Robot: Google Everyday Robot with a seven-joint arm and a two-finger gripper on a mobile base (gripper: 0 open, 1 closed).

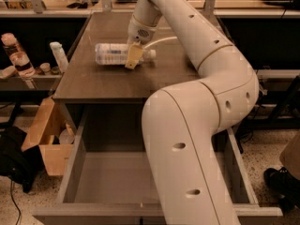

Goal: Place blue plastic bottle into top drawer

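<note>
The blue plastic bottle (111, 54) lies on its side on the brown table top (103, 83), with its cap pointing right. My gripper (133, 55) reaches down from the long white arm (201, 107) onto the bottle's neck end. It is closing, with one yellowish finger (133, 56) in front of the bottle and the other hidden behind it. The top drawer (72, 168) is pulled out below the table's front edge and nothing lies in the part I can see. The arm covers its right part.
A pink-capped bottle (14, 55) and a slim white bottle (58, 55) stand on a shelf to the left of the table. An open cardboard box (47, 139) and a black bag (14, 165) sit on the floor at the left. A dark shoe (281, 182) is at the right.
</note>
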